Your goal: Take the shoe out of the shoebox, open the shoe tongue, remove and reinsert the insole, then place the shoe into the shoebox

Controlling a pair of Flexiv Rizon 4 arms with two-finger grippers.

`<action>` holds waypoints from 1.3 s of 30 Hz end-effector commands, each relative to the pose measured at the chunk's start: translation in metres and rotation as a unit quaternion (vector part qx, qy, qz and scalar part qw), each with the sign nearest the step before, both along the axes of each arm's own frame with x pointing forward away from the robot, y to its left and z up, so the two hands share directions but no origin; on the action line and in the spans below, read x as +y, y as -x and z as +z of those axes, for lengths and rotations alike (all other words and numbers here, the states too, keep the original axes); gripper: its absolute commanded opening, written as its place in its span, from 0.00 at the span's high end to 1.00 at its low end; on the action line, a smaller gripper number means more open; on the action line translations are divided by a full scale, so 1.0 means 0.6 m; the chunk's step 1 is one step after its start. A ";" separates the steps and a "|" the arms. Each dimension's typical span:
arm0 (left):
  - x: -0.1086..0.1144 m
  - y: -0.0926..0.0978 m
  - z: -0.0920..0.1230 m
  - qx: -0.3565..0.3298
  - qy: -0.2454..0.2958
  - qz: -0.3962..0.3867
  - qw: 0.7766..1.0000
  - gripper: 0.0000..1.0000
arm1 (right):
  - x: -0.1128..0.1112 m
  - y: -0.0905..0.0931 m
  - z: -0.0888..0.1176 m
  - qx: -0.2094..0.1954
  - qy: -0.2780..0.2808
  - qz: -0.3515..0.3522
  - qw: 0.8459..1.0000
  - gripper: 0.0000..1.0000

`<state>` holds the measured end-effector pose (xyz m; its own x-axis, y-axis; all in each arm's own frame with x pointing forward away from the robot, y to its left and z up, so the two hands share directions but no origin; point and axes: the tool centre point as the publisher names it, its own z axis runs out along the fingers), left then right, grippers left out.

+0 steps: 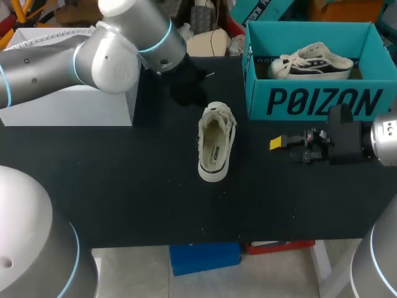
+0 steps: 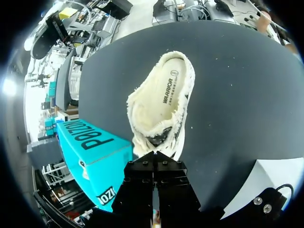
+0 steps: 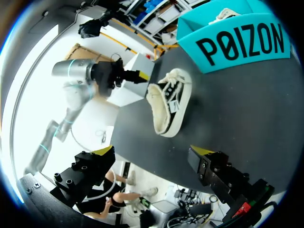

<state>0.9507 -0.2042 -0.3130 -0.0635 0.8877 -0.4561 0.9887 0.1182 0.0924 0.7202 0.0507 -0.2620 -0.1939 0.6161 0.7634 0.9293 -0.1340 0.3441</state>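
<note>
The shoe was found on the desk just ahead of the left hand, its fingers together. The right hand, fingers apart, was noted well apart.

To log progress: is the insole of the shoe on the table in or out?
In: the printed insole lies inside the shoe, shown in the left wrist view.

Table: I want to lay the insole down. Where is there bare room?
Bare: the broad stretch left of the shoe, from the white box to the front edge of the table. Crowded: between shoe, shoebox and right fingers.
</note>
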 end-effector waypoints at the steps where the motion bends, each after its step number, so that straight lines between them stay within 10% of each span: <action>1: -0.026 -0.021 -0.016 0.016 0.002 -0.018 1.000 1.00 | 0.001 0.000 0.001 0.001 0.001 0.000 1.000 0.00; 26: -0.055 0.074 -0.091 0.095 0.002 -0.066 0.993 1.00 | 0.001 0.000 0.001 0.001 0.001 0.000 1.000 0.00; 35: -0.029 0.077 0.015 0.047 -0.019 -0.136 0.989 1.00 | 0.001 0.000 0.001 0.001 0.001 0.000 1.000 0.00; 39: -0.002 0.079 0.041 0.046 -0.058 -0.141 0.987 0.78 | 0.001 0.000 0.001 0.001 0.001 0.000 1.000 0.00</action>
